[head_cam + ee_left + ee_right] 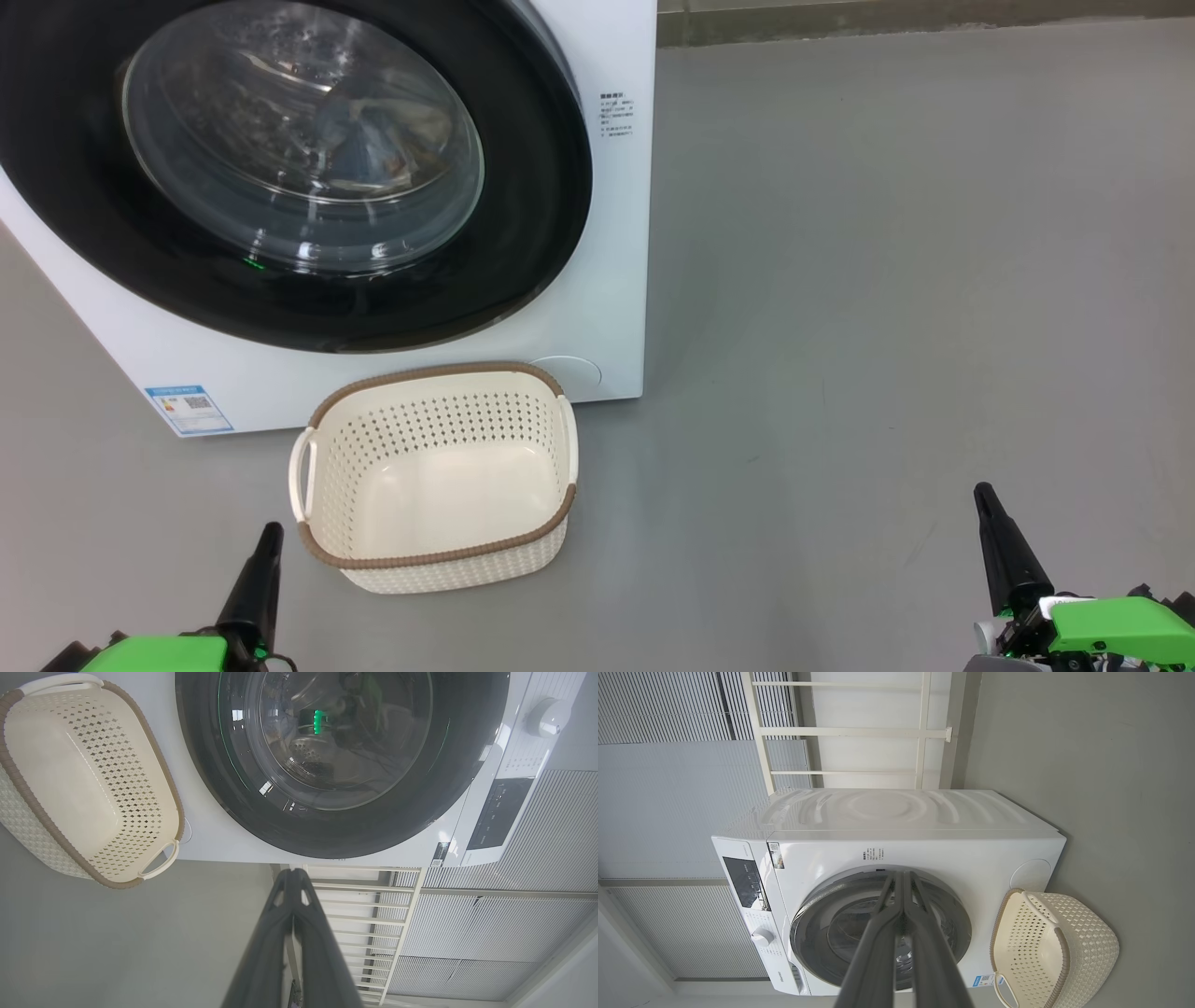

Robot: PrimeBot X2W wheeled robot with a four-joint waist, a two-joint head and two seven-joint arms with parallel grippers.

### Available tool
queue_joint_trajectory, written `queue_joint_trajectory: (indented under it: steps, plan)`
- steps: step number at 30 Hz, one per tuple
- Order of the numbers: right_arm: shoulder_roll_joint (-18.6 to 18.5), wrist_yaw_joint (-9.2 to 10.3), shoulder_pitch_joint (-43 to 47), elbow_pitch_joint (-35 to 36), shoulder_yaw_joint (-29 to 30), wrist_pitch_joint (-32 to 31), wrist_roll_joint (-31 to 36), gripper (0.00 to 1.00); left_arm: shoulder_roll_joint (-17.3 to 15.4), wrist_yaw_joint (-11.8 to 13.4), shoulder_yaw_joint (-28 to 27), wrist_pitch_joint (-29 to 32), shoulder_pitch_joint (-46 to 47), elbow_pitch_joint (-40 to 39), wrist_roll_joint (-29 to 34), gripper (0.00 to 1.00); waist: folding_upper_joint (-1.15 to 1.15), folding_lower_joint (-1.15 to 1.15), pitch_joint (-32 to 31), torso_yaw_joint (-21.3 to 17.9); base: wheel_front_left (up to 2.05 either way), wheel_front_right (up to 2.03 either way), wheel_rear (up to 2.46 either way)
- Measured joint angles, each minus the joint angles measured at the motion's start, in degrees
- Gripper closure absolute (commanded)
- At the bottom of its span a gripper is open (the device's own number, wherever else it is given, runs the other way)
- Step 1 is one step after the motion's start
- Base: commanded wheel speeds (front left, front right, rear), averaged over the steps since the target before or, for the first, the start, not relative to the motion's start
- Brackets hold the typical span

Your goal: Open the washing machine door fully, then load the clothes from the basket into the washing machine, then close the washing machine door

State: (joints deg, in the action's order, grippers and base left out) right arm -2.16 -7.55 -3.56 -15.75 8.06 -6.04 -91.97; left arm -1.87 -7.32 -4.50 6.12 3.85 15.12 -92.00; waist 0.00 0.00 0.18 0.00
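The washing machine (618, 280) stands on the floor with its round black-rimmed door (537, 233) flat against the front. A dim bluish shape shows behind the glass; I cannot tell what it is. The clothes are out of view. The cream basket (429, 371) sits just in front of the machine with nothing in it. My left gripper (271, 534) is shut, low at the basket's near left corner. My right gripper (982, 495) is shut, far to the right over bare floor. The left wrist view has the left gripper (293, 873) below the door (224, 788), with the basket (28, 793) at its left.
Grey floor (887, 280) stretches to the right of the machine. A blue label sticker (189, 408) marks the machine's lower left front. In the right wrist view, a white railing (850, 731) and ribbed wall panels stand behind the machine (924, 849).
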Motion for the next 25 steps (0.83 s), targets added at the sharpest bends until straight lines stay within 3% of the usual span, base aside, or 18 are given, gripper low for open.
queue_joint_trajectory:
  steps: [25]
  plan:
    - [0.0,0.00,0.0,0.0,0.0,0.0,0.0,1.00,0.0,0.0,0.0,0.0,0.0,0.0,0.0,1.00,0.00,0.00,0.0,0.0,0.00,0.00,0.00]
